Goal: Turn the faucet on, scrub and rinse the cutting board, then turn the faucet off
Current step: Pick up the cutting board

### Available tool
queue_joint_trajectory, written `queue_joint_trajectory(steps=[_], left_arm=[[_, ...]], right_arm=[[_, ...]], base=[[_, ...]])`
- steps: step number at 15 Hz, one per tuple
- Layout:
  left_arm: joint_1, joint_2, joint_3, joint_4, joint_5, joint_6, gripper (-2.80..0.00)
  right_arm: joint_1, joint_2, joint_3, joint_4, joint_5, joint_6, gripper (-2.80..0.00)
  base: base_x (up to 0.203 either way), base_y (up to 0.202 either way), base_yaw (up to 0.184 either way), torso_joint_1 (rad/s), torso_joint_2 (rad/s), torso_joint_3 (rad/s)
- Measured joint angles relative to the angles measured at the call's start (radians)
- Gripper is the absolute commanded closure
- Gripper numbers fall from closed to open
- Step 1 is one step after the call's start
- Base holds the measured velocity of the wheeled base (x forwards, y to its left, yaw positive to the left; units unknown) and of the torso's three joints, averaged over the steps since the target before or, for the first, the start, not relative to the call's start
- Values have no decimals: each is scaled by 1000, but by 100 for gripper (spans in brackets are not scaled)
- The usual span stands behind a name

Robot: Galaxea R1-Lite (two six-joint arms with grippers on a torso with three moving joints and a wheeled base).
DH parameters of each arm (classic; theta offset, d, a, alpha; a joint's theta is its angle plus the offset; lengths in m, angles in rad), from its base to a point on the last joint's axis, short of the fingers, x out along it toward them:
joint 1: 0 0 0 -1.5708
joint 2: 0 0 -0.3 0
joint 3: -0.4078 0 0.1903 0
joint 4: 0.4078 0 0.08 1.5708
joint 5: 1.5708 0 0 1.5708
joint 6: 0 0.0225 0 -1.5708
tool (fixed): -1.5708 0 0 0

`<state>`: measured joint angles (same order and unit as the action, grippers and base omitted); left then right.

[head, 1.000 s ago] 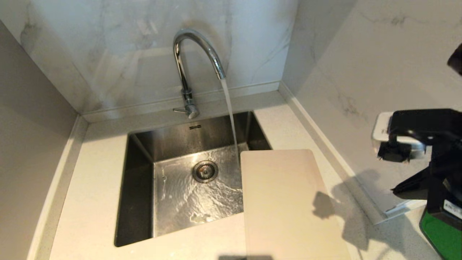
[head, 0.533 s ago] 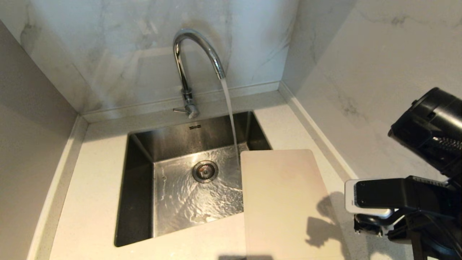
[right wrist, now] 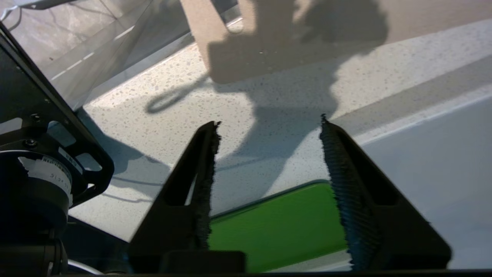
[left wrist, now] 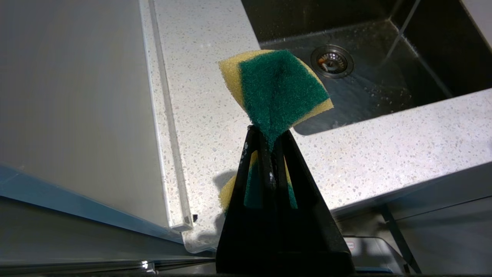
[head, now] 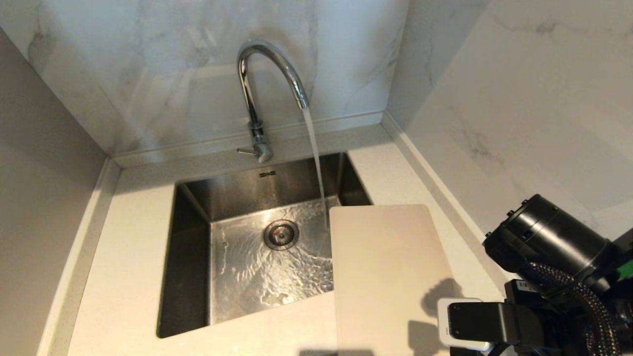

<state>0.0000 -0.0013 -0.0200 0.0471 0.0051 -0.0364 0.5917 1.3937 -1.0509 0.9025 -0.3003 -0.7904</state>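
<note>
Pouring from the arched spout of the faucet (head: 267,74), water is seen falling into the steel sink (head: 193,207) just beside the far short end of the cutting board (head: 390,277), which lies flat on the speckled counter (head: 128,277) with its left edge overhanging the basin; no legible brand is made out, only a small dark mark on the sink's back wall and an unreadable white label on the right arm. The left gripper (left wrist: 269,132) is clamped on a green-and-yellow sponge (left wrist: 276,86) above the counter's front edge; the right gripper (right wrist: 269,125) is held empty with its jaws apart over the counter, near a green surface (right wrist: 276,227).

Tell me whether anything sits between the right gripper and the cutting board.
Nothing visible does. The right gripper, jaws open, hangs over bare countertop beside the cutting board, which lies partly over the sink with nothing on top.
</note>
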Motion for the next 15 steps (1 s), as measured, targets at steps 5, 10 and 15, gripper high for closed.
queue_joint_trajectory(steps=[5,10,15], left_arm=[[-2,0,0,0,0,0,0],[-2,0,0,0,0,0,0],[-2,0,0,0,0,0,0]], right_arm=[[6,12,119,-172,21,-110,-280],[10,30,212,-326,62,-262,-280],[69,81,271,-412,66,-285,-280]], base=[[0,0,0,0,0,0],[0,0,0,0,0,0],[0,0,0,0,0,0]])
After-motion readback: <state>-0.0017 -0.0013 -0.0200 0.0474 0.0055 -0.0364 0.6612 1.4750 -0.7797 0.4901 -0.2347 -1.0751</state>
